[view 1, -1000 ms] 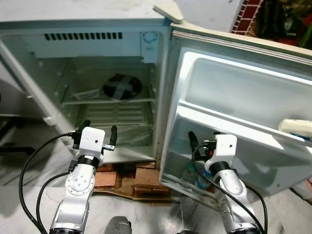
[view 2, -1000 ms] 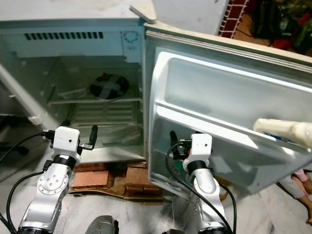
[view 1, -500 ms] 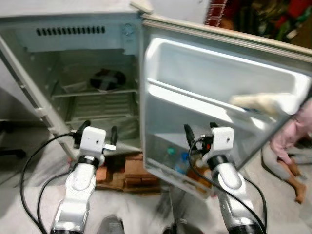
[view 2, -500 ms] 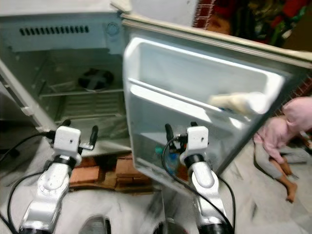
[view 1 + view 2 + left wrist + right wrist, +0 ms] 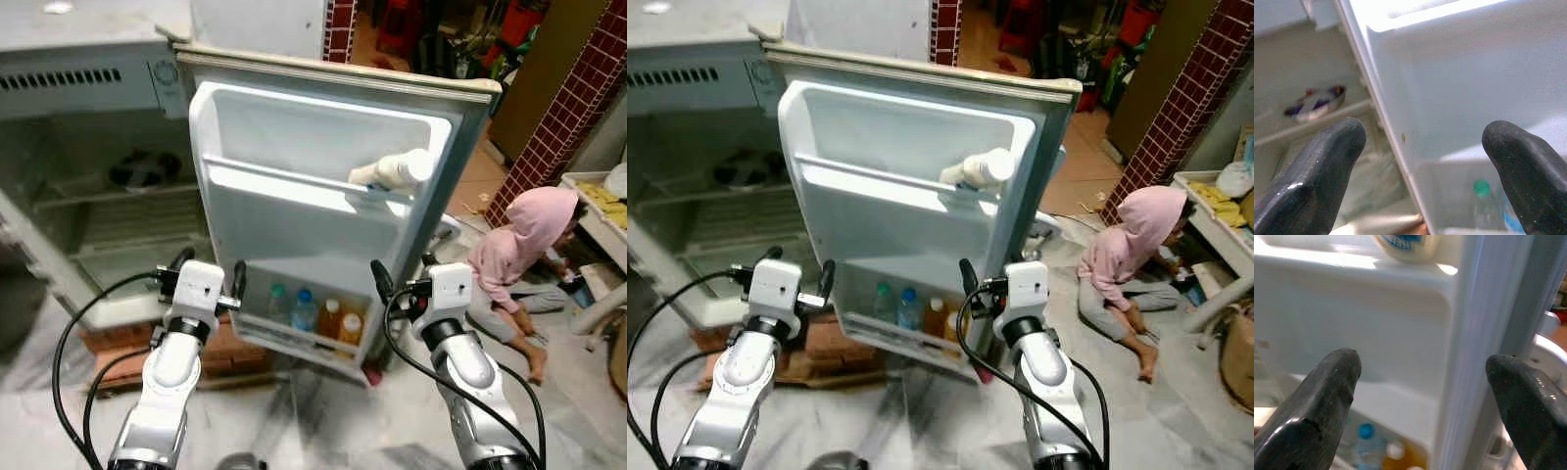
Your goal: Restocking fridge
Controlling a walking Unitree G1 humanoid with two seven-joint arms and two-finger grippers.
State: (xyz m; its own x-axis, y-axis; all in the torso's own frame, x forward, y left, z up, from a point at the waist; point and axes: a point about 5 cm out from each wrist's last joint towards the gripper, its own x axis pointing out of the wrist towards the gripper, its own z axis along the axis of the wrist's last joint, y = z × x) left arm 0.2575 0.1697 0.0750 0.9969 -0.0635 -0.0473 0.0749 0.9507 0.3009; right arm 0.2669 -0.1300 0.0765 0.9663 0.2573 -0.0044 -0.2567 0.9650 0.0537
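Observation:
The fridge door point(image 5: 323, 127) stands wide open in front of me. A white bottle point(image 5: 392, 172) lies on its side on the upper door shelf. Several bottles point(image 5: 313, 311) with green and blue caps or orange contents stand in the bottom door shelf. My left gripper point(image 5: 209, 269) is raised before the door's hinge edge, open and holding nothing. My right gripper point(image 5: 402, 272) is raised before the door's outer edge, also open and holding nothing. Both wrist views show the spread fingers point(image 5: 1317, 166) point(image 5: 1322, 396) with the door beyond.
The fridge cabinet point(image 5: 88, 78) is at the left, with a dark dish point(image 5: 142, 168) on a wire shelf. Bricks point(image 5: 118, 338) prop the fridge. A person in a pink hoodie point(image 5: 524, 245) sits on the floor to the right, by a brick pillar point(image 5: 578, 88).
The camera has swung right, so the fridge sits further left and the seated person has come into view. Both arms stay raised with open fingers.

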